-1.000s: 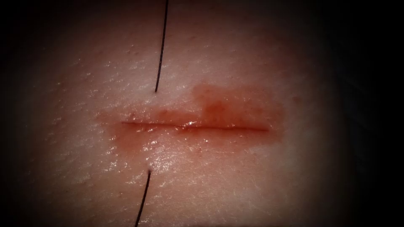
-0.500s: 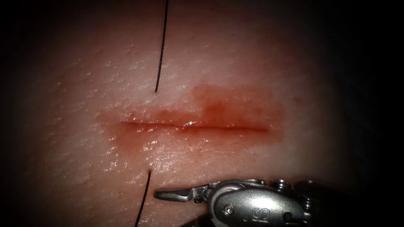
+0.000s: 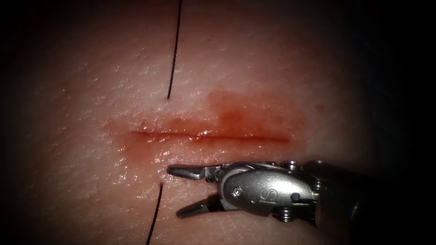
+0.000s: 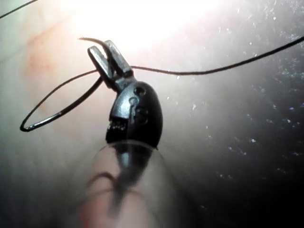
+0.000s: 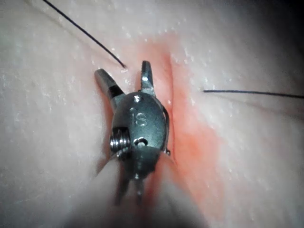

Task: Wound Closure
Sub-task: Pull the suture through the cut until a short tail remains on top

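Right pincer [image 3: 178, 190]: spread wide, empty, near thread [image 3: 155, 213] at 6 o'clock of cut [image 3: 209, 135].
Left pincer [image 4: 105, 53]: clamped on needle [image 4: 57, 111] near its pointed tip.
Thread: thin, limp, likely slippery; grip near its exit.

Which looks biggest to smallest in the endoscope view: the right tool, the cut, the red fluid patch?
1. Red fluid, spreading around the cut.
2. Right tool, jaws open, holding nothing; nearer the camera, so unsure against the fluid.
3. Cut, a thin line.
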Tool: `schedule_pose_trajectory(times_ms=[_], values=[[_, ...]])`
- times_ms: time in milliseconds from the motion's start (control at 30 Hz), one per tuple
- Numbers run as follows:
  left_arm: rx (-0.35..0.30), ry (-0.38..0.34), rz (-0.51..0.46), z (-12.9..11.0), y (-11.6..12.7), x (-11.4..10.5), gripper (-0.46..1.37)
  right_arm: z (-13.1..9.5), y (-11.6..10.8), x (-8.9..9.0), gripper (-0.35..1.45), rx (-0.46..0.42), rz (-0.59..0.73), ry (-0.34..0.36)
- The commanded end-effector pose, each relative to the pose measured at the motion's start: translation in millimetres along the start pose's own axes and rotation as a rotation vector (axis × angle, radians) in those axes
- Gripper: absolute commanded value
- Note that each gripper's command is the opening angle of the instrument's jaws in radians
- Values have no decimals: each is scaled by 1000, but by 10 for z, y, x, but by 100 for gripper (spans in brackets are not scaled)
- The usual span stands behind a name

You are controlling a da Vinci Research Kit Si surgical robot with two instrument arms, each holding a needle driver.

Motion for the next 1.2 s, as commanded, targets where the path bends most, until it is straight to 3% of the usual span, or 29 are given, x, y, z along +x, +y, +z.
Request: schedule_pose_trajectory(times_ms=[33, 367, 467, 500, 533, 600, 633, 1200], values=[[-3, 0, -6, 0, 0, 0, -35, 6, -1, -2, 134, -4, -6, -7], [-4, 1, -5, -2, 0, 0, -35, 30, -1, -10, 132, -19, -8, -1], [-4, 0, -6, -3, -1, 0, -35, 33, -1, -10, 120, -9, -3, 10], [-4, 0, -6, -4, -1, 0, -35, 33, -2, -9, 99, 5, 8, 24], [-4, 0, -6, -4, -1, 0, -35, 32, -2, -9, 49, 23, 19, 43], [-4, 0, -6, -3, -1, 0, -35, 32, -2, -9, -20, 47, 29, 45], [-3, 0, -6, -3, -1, 0, -35, 31, -3, -9, -35, 79, 33, 39], [0, 0, -6, -2, -1, 0, -35, 23, -6, -7, -35, 94, 42, 5]])
